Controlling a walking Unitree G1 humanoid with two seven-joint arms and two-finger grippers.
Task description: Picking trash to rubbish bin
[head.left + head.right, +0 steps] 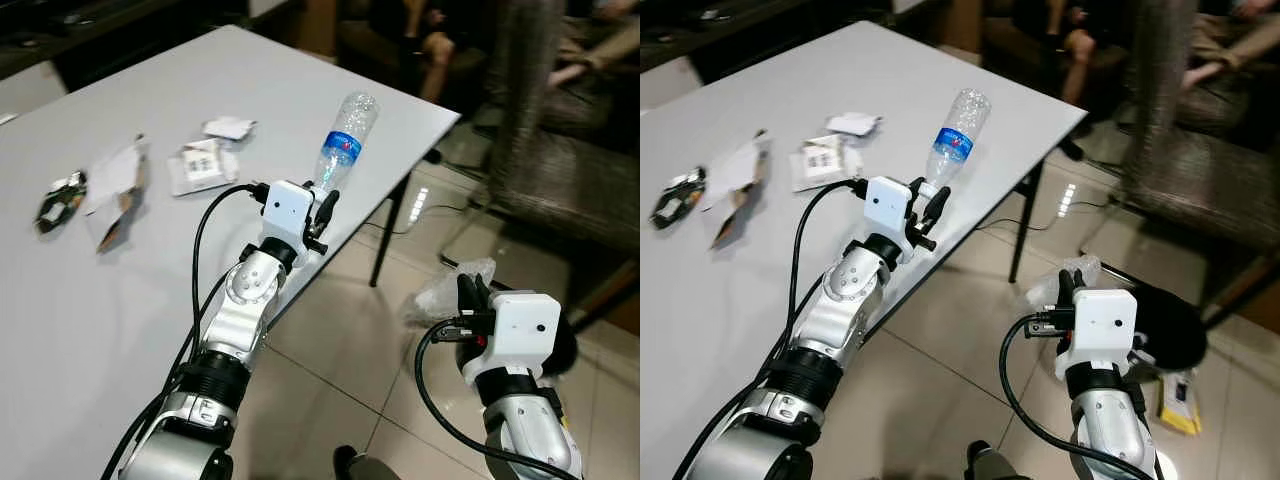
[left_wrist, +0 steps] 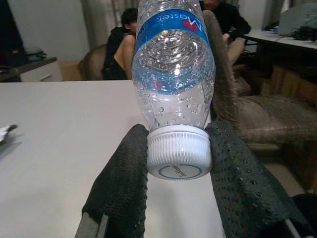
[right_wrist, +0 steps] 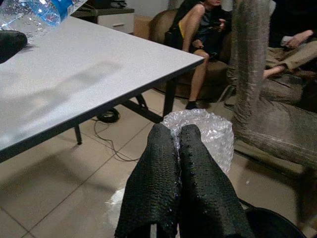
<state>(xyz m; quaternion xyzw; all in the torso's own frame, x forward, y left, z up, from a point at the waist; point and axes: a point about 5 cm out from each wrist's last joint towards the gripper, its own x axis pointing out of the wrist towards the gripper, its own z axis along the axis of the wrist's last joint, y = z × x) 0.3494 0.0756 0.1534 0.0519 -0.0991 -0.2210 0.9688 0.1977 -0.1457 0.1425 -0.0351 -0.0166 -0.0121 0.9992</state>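
Left gripper (image 1: 322, 215): clamped on the cap end of the bottle (image 1: 345, 140), raised over the surface's (image 1: 120, 300) right edge.
Bottle axis: tilted up and away, cap toward the gripper.
Right gripper (image 1: 1070, 290): fingers together, pinching bubble wrap (image 3: 205, 131) above the floor.
Rubbish bin (image 1: 1165, 325): dark, on the floor just beside the right gripper, well right of the bottle.
Remaining trash: wrappers (image 1: 205, 165) near the surface's far left.

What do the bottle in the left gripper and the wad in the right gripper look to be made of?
Bottle: clear thin plastic, glossy, droplets inside, ribbed white plastic cap. Wad: likely bubble wrap, translucent with rounded air cells.
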